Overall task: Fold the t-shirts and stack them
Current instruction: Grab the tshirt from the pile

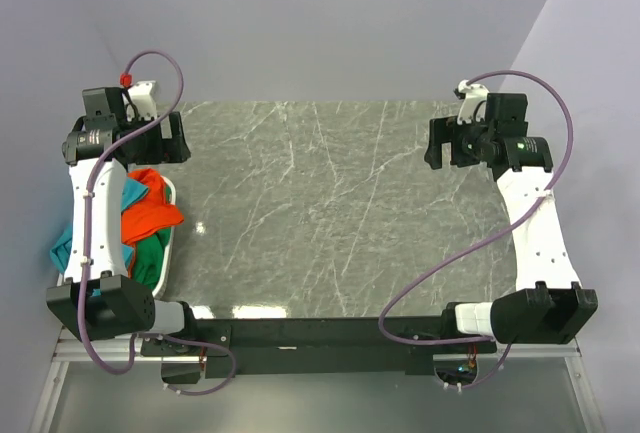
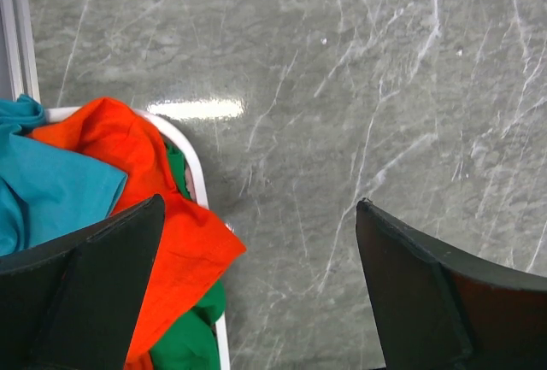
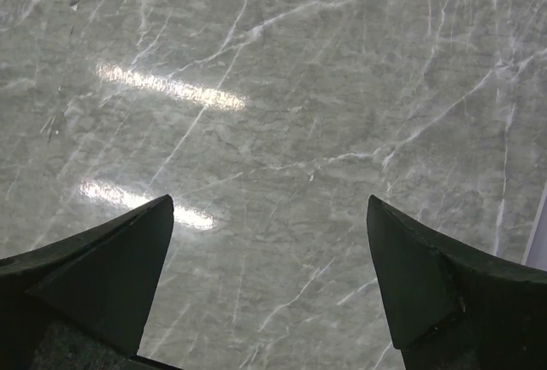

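While its fingers stand wide apart, empty, the left gripper (image 2: 261, 208) hangs beside the basket (image 2: 195, 165) rim at the table's (image 1: 330, 213) left, where orange, teal and green t-shirts (image 2: 128, 156) lie heaped; the right gripper (image 3: 269, 203), likewise spread, hangs well apart, far right.

Noted white moulded link shells on left arm (image 1: 95, 213) and right arm (image 1: 540, 238), ending in boxy black joint housings (image 1: 100, 308) at lower left and lower right of top view. Logged purple cable (image 1: 180, 78) arching at upper left, tipped by red connector (image 1: 126, 78); second purple cable (image 1: 570, 123) curving at upper right. Spotted green indicator light (image 1: 521, 142) on black wrist block. Recorded matte black, wedge-shaped left gripper fingers (image 2: 94, 293) and matching right gripper fingers (image 3: 436, 293).
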Robot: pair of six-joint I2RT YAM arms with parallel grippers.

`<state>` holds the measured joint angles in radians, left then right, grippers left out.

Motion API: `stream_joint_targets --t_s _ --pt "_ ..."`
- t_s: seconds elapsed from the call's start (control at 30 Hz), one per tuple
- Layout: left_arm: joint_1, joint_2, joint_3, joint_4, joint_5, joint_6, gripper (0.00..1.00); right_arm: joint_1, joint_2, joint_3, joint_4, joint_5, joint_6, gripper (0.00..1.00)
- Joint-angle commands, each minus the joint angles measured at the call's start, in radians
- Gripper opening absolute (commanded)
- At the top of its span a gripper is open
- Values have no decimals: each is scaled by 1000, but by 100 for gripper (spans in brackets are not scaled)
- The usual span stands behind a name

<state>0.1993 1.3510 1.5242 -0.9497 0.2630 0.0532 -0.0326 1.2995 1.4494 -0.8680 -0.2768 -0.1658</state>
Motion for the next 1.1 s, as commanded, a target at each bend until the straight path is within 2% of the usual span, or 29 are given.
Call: stream_joint_targets --t_s 0.0,0.13,0.3,0.43,0.67,0.83,1.07 --pt "2 -7 65 -29 -8 14 99 -3 -48 -9 -11 -1 -12 100" --pt "8 49 154 -115 -79 28 99 -3 -32 6 -45 -7 -28 100" --pt "126 100 253 -239 -122 60 99 -3 -20 23 -60 -28 -38 100" --pt "213 91 271 -334 -184 126 99 -3 -5 29 -72 -58 -44 100" --pt "350 -1 124 -350 -326 270 99 -1 32 35 -58 -125 -34 100" --pt "474 -23 -15 -284 -376 361 99 3 81 58 -66 -159 -28 100" --pt "552 -12 -169 -152 -436 428 99 8 126 83 -82 -183 -38 100"
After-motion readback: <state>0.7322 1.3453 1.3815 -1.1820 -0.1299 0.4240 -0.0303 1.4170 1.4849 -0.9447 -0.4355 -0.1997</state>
